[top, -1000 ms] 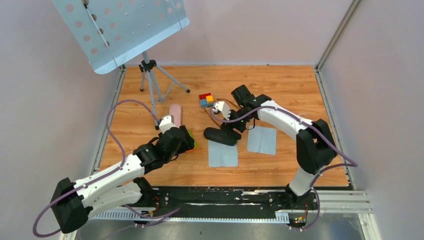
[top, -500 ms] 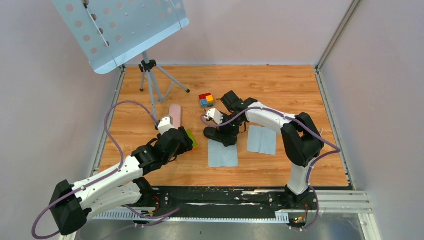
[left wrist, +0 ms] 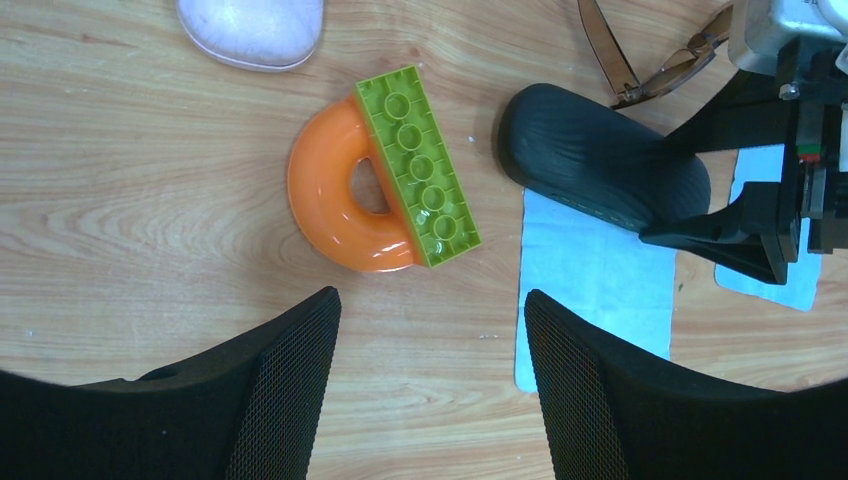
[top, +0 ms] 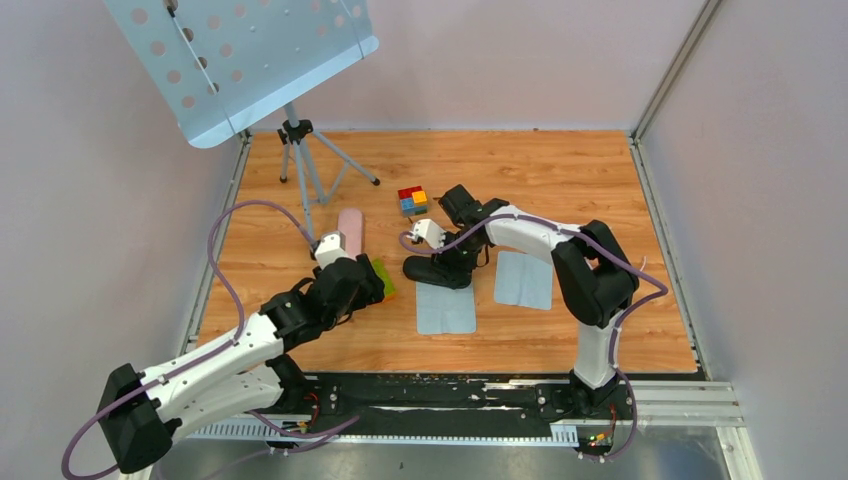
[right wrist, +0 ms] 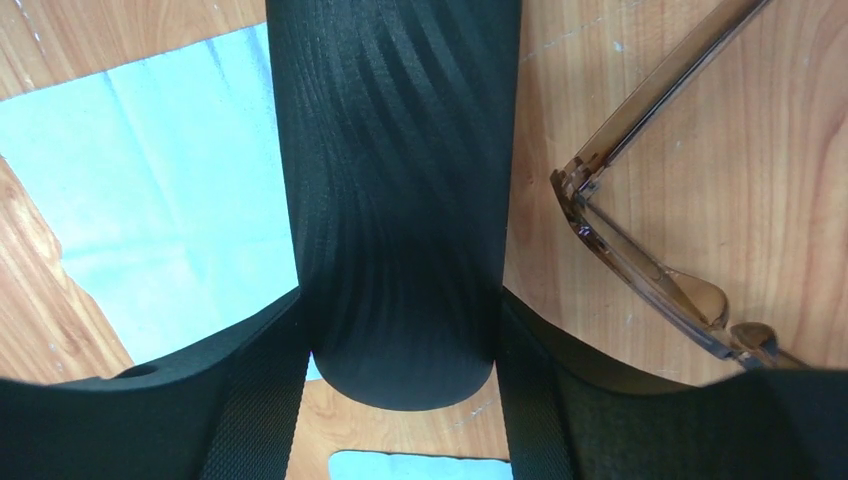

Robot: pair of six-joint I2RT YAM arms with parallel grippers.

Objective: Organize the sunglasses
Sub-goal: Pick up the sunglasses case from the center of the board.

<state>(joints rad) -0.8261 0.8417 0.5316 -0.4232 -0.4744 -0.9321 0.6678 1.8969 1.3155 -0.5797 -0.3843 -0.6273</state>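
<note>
Right gripper (right wrist: 400,310) pinches the black case (right wrist: 395,150), a finger pressed onto each flank, and the sunglasses (right wrist: 655,270) lie on the table just outside one finger, touched by nothing. Thin brown frame, tinted see-through lenses, one long slim arm swung open. They look light, stiff, slick and easy to bend or scratch, so I'd take them at the bridge or frame front, never across the lenses. Left gripper (left wrist: 430,300) hangs well off, fingers spread, holding nothing.
</note>
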